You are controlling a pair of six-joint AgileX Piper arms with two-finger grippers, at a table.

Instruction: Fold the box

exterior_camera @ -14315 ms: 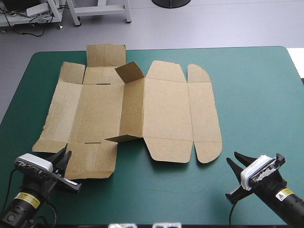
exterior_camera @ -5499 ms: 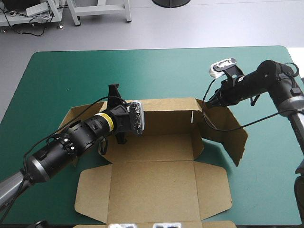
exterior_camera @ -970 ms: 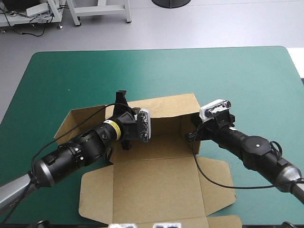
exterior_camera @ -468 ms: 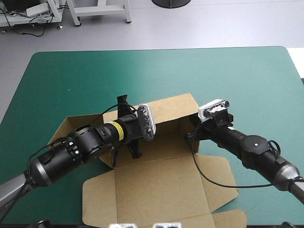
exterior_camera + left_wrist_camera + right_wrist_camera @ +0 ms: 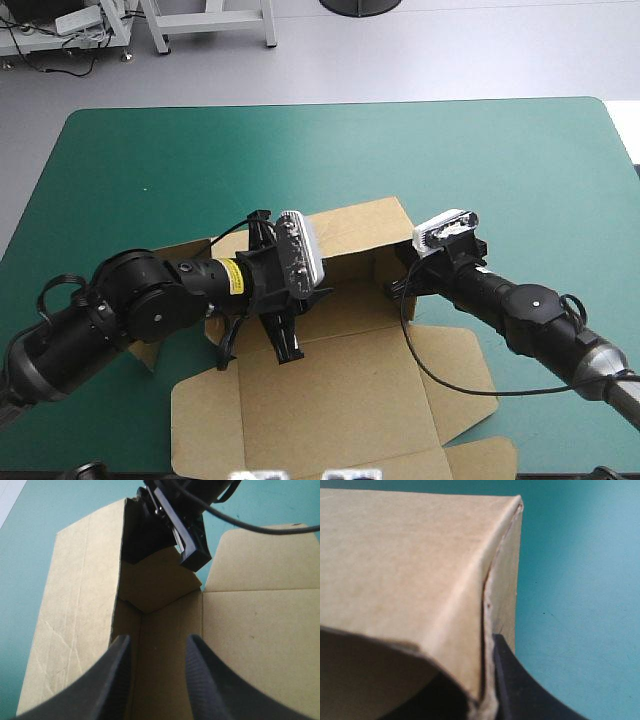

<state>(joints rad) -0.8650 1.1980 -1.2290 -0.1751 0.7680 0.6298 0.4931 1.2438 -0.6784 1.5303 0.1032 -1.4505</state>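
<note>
Box (image 5: 330, 400) with walls raised.
Jaws of the left gripper (image 5: 157, 637) are part open above it, near the rear wall; its corner is pinched by those of the right gripper (image 5: 400, 282).

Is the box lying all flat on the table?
No, the far wall of the box stands up; only the near flap lies flat.
</note>
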